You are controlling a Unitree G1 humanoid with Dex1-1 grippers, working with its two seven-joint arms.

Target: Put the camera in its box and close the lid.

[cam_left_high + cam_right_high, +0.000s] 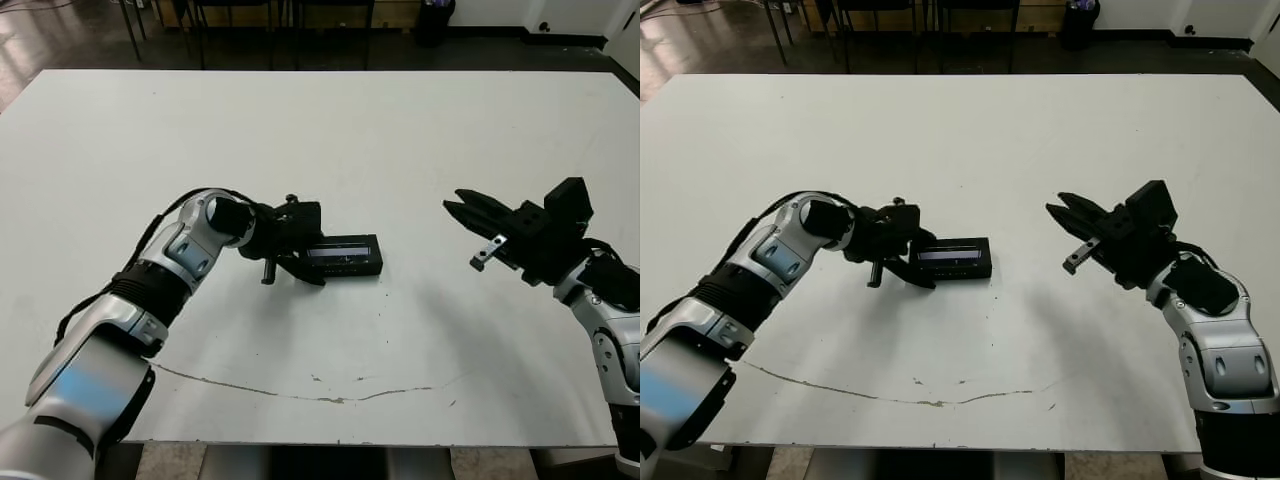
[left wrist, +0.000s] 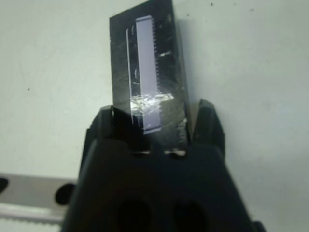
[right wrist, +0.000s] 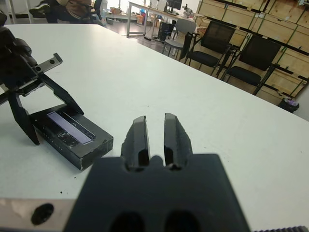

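Note:
The box (image 1: pixel 350 257) lies flat near the middle of the white table, a small black case. The lid (image 2: pixel 145 63) sits down on top of it, and its glossy face shows a greyish-purple strip. The camera is hidden in every view. My left gripper (image 1: pixel 312 250) is mostly shut and straddles the box's left end, one finger (image 2: pixel 206 121) at each long side, with a thin gap showing beside that one. My right gripper (image 1: pixel 453 207) hovers well to the right of the box, pointing past it, fingers (image 3: pixel 140 135) close together and holding nothing.
A thin dark crack line (image 1: pixel 300 393) runs across the table (image 1: pixel 330 130) near its front edge. Black chairs (image 3: pixel 212 43) and stacked crates stand beyond the far side.

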